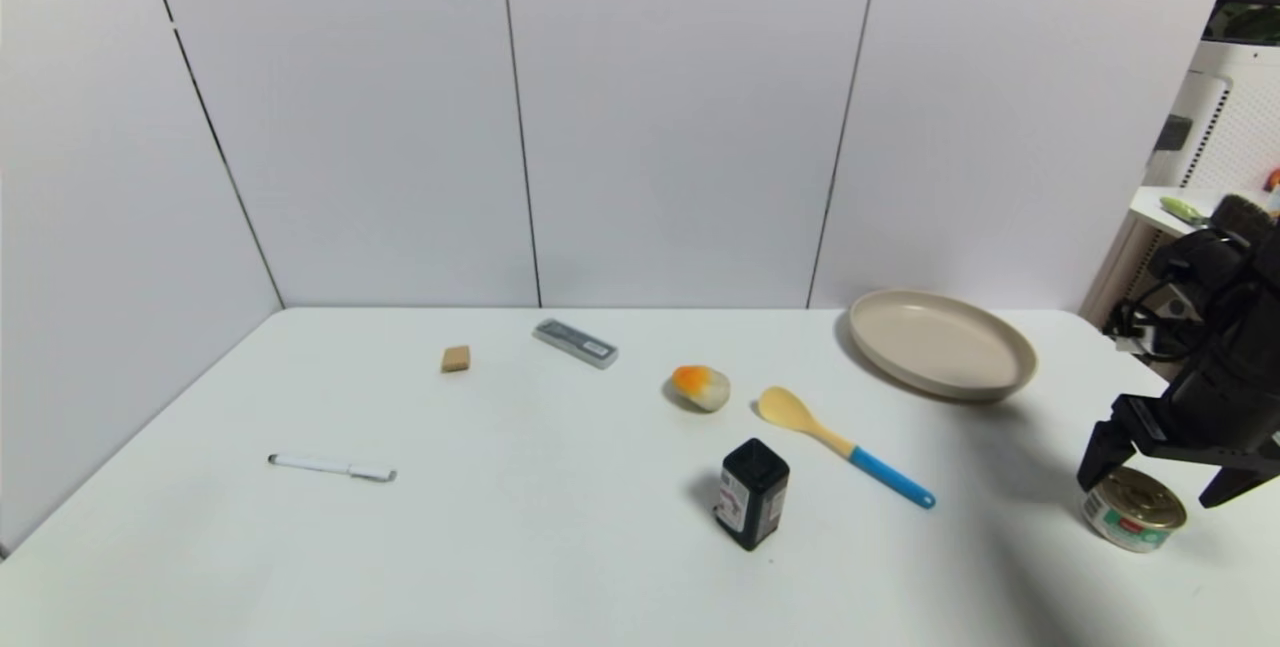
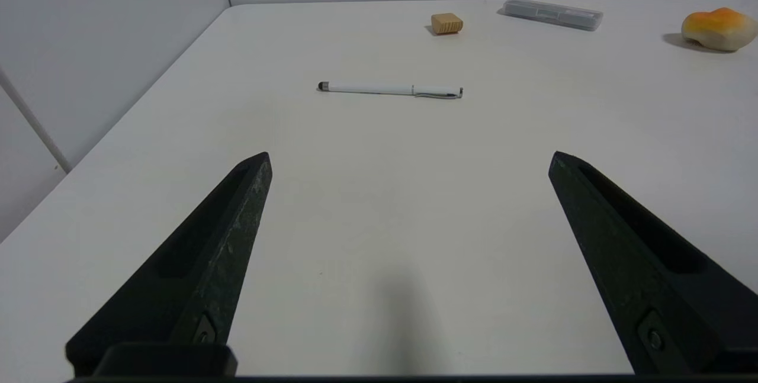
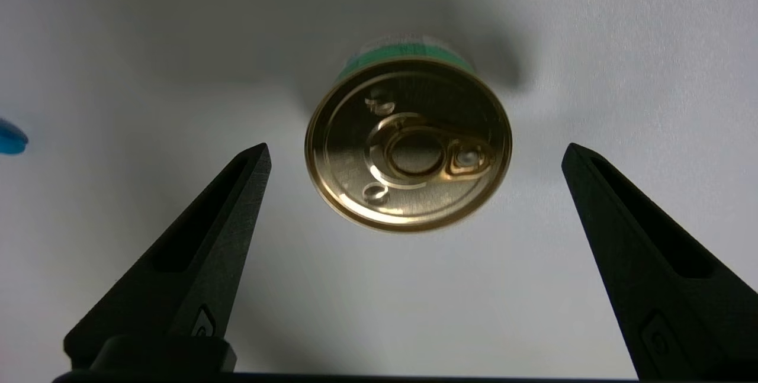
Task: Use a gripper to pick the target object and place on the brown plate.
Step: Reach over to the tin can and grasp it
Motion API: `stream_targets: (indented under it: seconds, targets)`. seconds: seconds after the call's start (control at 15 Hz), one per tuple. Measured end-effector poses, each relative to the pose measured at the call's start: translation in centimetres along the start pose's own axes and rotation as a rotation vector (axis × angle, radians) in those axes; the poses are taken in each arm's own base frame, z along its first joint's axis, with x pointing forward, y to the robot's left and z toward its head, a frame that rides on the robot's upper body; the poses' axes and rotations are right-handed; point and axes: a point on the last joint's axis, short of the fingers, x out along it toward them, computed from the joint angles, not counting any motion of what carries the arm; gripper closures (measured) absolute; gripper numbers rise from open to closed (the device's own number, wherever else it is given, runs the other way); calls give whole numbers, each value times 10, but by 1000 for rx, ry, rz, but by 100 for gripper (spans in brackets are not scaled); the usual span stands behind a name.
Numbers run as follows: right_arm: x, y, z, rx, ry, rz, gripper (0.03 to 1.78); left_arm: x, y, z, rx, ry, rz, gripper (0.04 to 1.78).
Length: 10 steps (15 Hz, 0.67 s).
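R gripper [image 1: 1160,480] hangs just over the can [image 1: 1135,509] at table's near right, fingers spread wide, not touching it; arm partly cut off by frame edge. Can's label mostly hidden from wrist cam. Plate [image 1: 941,344] further back. L gripper [image 2: 408,158] open above bare table, unseen from head cam.

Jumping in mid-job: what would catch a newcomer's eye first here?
The right gripper hangs directly over the tin can near the table's right front edge, jaws wide open on either side of its gold pull-tab lid. Behind it to the left, the brown plate sits bare. The left gripper waits open above bare table.
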Motion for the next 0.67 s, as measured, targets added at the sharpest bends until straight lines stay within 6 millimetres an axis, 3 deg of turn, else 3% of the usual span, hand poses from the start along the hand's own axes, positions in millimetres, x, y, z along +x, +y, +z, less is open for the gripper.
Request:
stream_targets:
  seconds: [0.67]
  targets:
    - [16, 8, -1, -30, 51, 4, 11, 0, 0, 0, 0, 0, 0, 13]
